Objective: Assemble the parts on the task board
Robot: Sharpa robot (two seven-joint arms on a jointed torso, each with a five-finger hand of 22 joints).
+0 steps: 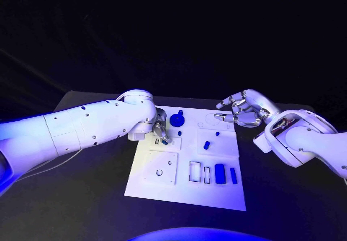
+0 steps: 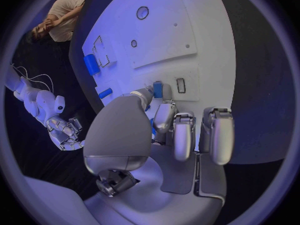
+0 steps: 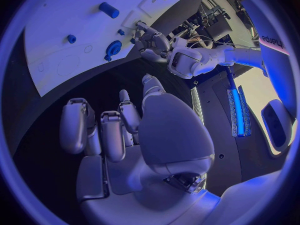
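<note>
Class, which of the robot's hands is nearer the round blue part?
Left. The left hand is beside the round blue part; the right hand hovers over the task board's far corner.

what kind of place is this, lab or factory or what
Most likely a robotics lab or test cell, not a production line. A single white task board with small blue parts lies on a black table, and the left hand and right hand work over it under coloured light.
</note>
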